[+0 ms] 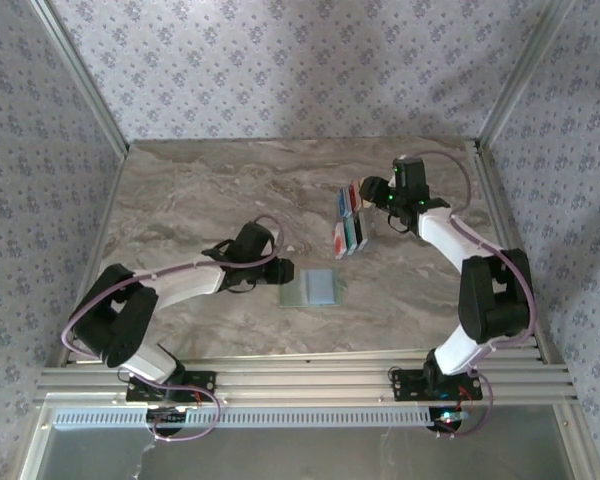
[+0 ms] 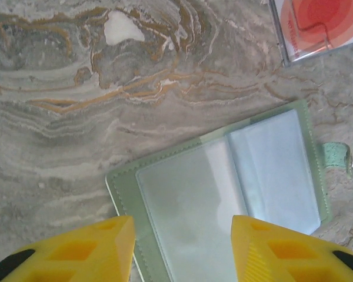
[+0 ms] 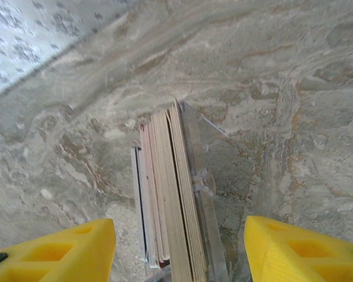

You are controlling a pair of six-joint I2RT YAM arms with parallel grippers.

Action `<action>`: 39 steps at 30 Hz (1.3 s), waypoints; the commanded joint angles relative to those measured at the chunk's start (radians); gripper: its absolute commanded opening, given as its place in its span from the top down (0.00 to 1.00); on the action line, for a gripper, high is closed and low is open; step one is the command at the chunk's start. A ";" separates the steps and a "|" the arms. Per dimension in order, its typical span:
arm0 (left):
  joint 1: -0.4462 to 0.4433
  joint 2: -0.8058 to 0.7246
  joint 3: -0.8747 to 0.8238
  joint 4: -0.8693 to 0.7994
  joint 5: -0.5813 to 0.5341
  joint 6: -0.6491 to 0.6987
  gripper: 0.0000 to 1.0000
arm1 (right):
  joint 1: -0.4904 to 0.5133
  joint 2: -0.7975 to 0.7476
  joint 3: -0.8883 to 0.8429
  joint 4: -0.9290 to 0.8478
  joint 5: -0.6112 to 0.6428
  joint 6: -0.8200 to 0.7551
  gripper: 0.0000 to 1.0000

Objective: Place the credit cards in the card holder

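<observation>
Hanging open, nothing held: L gripper (image 2: pixel 182 249) over card holder (image 2: pixel 182 200), R gripper (image 3: pixel 179 249) astride credit cards (image 3: pixel 167 200).

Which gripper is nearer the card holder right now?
Left. The left gripper is right at the edge of the card holder; the right gripper is farther back, by the credit cards.

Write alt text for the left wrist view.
A pale green card holder lies open on the marble table, clear pockets up, just beyond the left gripper's spread yellow fingers. A red-and-white card sits at the top right corner.
</observation>
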 commanded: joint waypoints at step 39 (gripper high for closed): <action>-0.030 0.036 -0.003 -0.052 -0.132 -0.060 0.49 | 0.050 0.070 0.146 -0.135 -0.046 -0.102 0.51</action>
